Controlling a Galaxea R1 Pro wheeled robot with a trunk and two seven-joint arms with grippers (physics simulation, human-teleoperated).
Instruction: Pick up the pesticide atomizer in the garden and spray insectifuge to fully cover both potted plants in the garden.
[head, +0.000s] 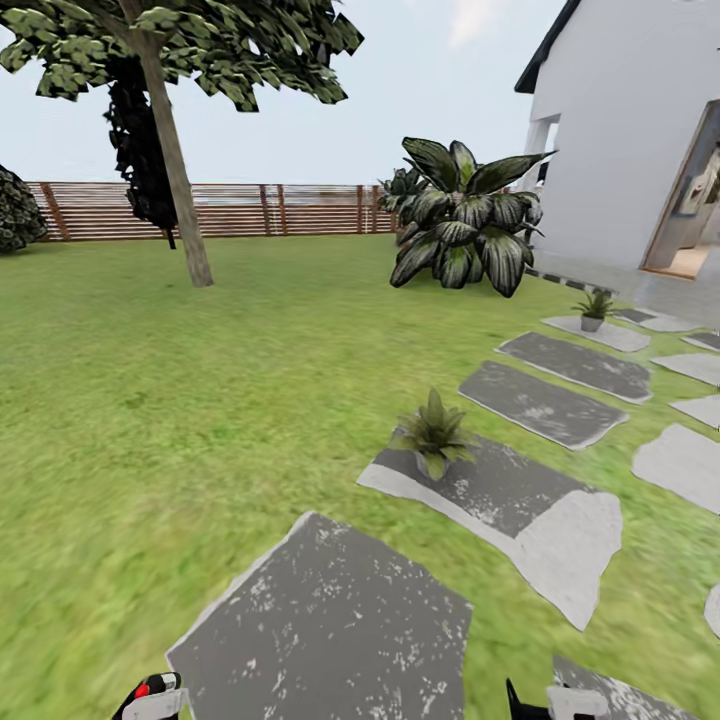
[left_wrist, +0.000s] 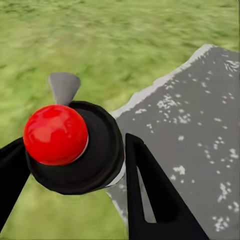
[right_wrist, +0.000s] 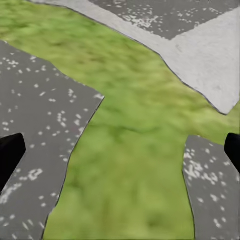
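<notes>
The pesticide atomizer (left_wrist: 75, 150) is a dark round body with a red knob and a pale grey trigger. My left gripper (left_wrist: 75, 162) is shut on it, one black finger on each side. In the head view the atomizer (head: 150, 688) and left gripper (head: 152, 702) peek in at the bottom left. One potted plant (head: 432, 436), a low green rosette, stands on a grey stepping stone ahead and slightly to the right. The second potted plant (head: 595, 307) stands farther off to the right, near the house. My right gripper (right_wrist: 120, 150) is open over grass and stones, and its tips (head: 548, 702) show at the bottom edge.
Grey stepping stones (head: 330, 630) run from my feet toward the white house (head: 640, 130) at right. A big striped-leaf plant (head: 465, 220) and a tree (head: 175, 150) stand on the lawn. A brown slatted fence (head: 240, 210) closes the back.
</notes>
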